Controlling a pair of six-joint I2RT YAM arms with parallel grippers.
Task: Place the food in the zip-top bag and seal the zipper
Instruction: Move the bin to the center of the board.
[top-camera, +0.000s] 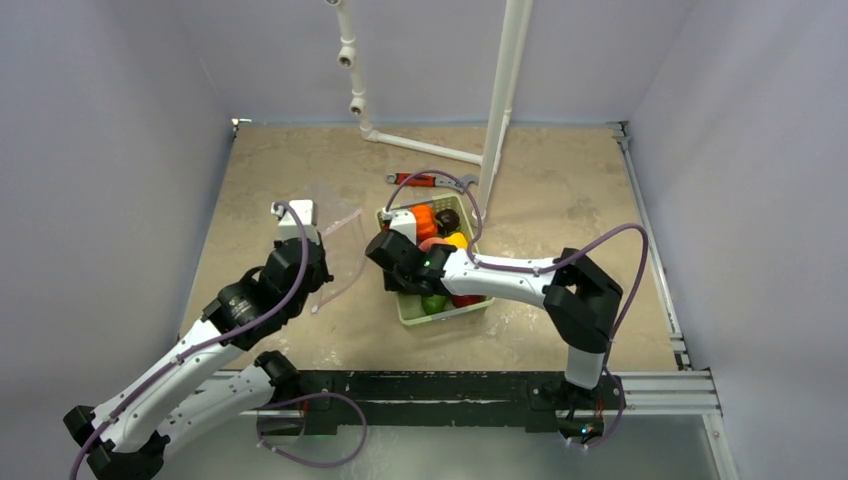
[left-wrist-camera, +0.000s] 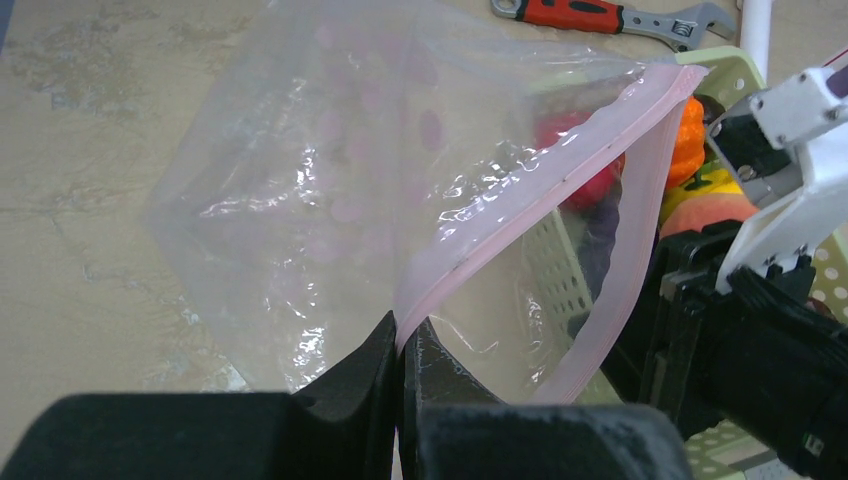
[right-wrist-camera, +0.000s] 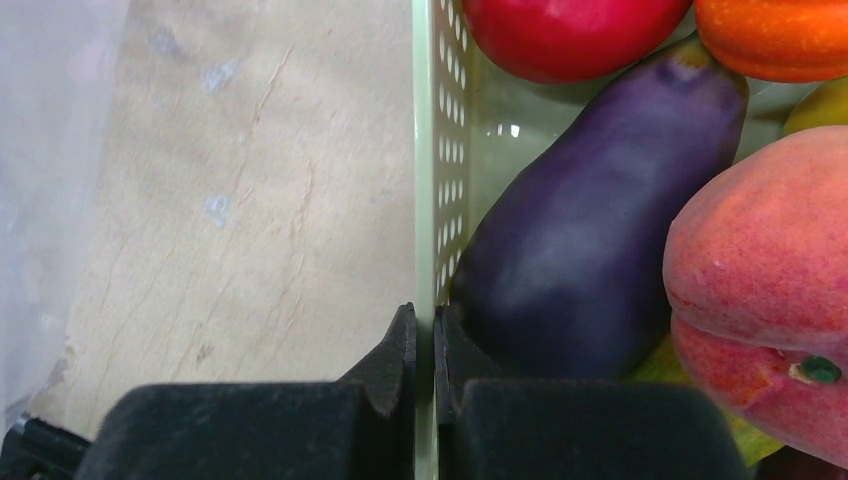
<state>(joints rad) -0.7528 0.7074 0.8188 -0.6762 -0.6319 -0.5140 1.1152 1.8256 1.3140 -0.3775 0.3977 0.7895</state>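
Note:
The clear zip-top bag (left-wrist-camera: 330, 190) stands open beside the basket, also seen in the top view (top-camera: 335, 235). My left gripper (left-wrist-camera: 403, 335) is shut on its pink zipper strip (left-wrist-camera: 540, 195) and holds one lip up. The food sits in the light green basket (top-camera: 412, 308): a dark purple eggplant (right-wrist-camera: 590, 250), a red piece (right-wrist-camera: 570, 30), an orange piece (right-wrist-camera: 775, 30) and a peach-coloured fruit (right-wrist-camera: 760, 290). My right gripper (right-wrist-camera: 425, 335) is shut on the basket's left wall (right-wrist-camera: 428, 150), one finger outside and one inside against the eggplant.
A red-handled wrench (top-camera: 425, 181) lies behind the basket. A white pipe post (top-camera: 500, 100) stands just behind the basket, with a white pipe on the table at the back. Walls close in the table on three sides.

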